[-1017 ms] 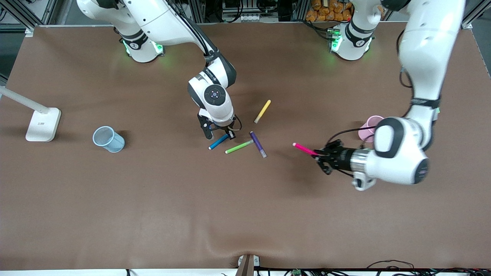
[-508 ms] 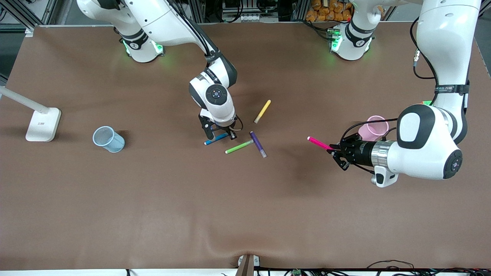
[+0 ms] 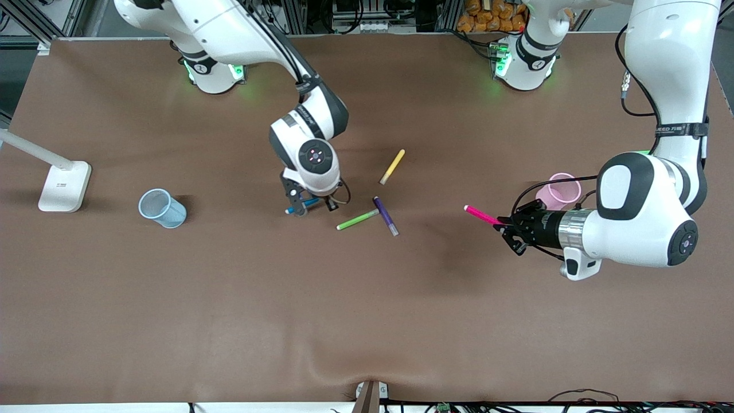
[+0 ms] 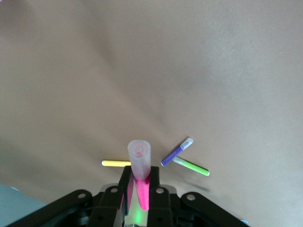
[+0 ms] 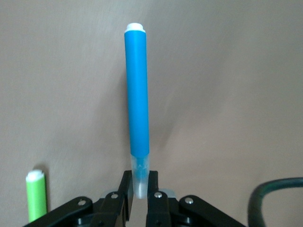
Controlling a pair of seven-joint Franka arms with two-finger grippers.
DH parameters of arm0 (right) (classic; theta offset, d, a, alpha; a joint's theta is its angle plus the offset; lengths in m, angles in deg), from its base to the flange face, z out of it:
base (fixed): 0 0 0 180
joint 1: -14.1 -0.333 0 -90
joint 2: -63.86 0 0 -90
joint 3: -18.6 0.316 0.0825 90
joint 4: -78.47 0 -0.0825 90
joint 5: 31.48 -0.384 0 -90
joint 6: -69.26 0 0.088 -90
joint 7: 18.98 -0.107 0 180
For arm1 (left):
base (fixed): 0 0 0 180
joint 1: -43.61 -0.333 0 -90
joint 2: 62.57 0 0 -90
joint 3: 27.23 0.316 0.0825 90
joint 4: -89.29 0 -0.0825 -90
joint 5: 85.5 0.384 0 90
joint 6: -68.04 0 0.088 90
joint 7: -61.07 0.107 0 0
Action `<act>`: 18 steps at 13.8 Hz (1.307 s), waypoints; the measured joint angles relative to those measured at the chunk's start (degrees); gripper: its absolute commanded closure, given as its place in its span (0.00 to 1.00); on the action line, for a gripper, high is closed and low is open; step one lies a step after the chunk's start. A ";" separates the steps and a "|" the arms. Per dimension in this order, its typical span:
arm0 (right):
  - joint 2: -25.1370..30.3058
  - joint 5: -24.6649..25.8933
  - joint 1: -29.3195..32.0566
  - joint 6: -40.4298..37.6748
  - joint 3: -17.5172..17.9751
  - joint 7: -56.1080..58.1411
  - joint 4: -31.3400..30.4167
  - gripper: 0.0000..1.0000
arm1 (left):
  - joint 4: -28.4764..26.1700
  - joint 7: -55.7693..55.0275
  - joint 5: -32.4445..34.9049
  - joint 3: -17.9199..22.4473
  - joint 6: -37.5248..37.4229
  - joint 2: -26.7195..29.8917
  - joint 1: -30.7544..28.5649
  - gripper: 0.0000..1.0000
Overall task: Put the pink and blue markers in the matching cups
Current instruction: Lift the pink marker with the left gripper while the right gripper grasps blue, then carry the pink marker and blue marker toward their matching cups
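My left gripper (image 3: 507, 228) is shut on the pink marker (image 3: 483, 215) and holds it tilted above the table beside the pale pink cup (image 3: 559, 192). In the left wrist view the pink marker (image 4: 140, 176) stands between my fingers (image 4: 155, 185). My right gripper (image 3: 310, 205) is shut on the blue marker (image 3: 303, 206), lifted just over the table near the middle. In the right wrist view the blue marker (image 5: 137, 109) sticks out from my gripper (image 5: 139, 189), held by its pale cap end. The pale blue cup (image 3: 161, 208) stands toward the right arm's end of the table.
A lime green pen (image 3: 358, 219), a dark purple pen (image 3: 385, 215) and a yellow pen (image 3: 393, 166) lie near the middle of the table. A white lamp base (image 3: 64, 186) stands by the right arm's end, beside the blue cup.
My right gripper has lifted the blue marker off the table and moved it toward the blue cup. My left gripper has swung with the pink marker toward the pink cup.
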 measured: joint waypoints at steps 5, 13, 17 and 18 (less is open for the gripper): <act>6.01 -1.45 7.22 -14.03 -0.02 10.83 0.64 1.00 | 0.30 2.30 5.26 -0.62 -0.44 3.74 0.28 1.00; 13.38 -5.23 26.33 -31.37 -0.28 38.23 0.65 1.00 | 0.38 11.33 13.10 -0.63 -0.49 8.78 0.24 1.00; 14.90 -7.38 34.96 -34.45 -0.31 49.50 0.69 1.00 | -0.26 22.72 15.83 -0.11 -2.67 13.58 -1.73 1.00; 14.90 -8.75 37.26 -34.98 -0.32 52.42 0.67 1.00 | -0.99 25.53 17.07 -0.07 -2.86 14.58 -2.57 1.00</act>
